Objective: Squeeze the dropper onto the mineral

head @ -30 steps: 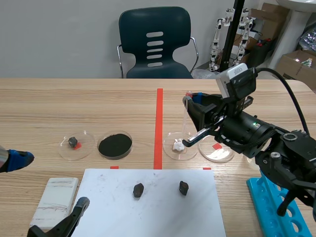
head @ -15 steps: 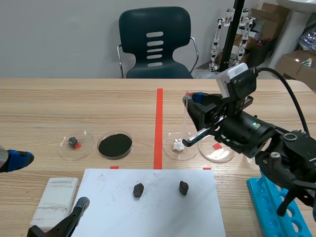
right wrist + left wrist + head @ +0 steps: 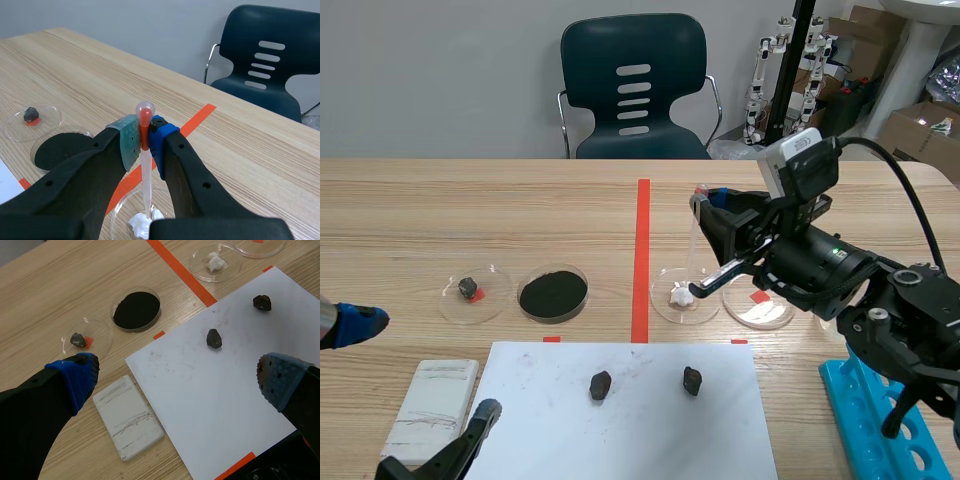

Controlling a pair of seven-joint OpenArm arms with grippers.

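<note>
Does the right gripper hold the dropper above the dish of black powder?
No, the right gripper holds the dropper above the white lump in a clear dish; the black powder is apart.

Scene view faces the chair (image 3: 590,70) across the table (image 3: 470,220). All views share the white mineral (image 3: 681,296): left wrist from far above, right wrist close.

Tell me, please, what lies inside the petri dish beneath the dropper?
Only a white mineral lump lies in the petri dish, the dropper tip pointing down at it. The lump hides the dish floor under it, and whether any liquid has fallen cannot be told.
</note>
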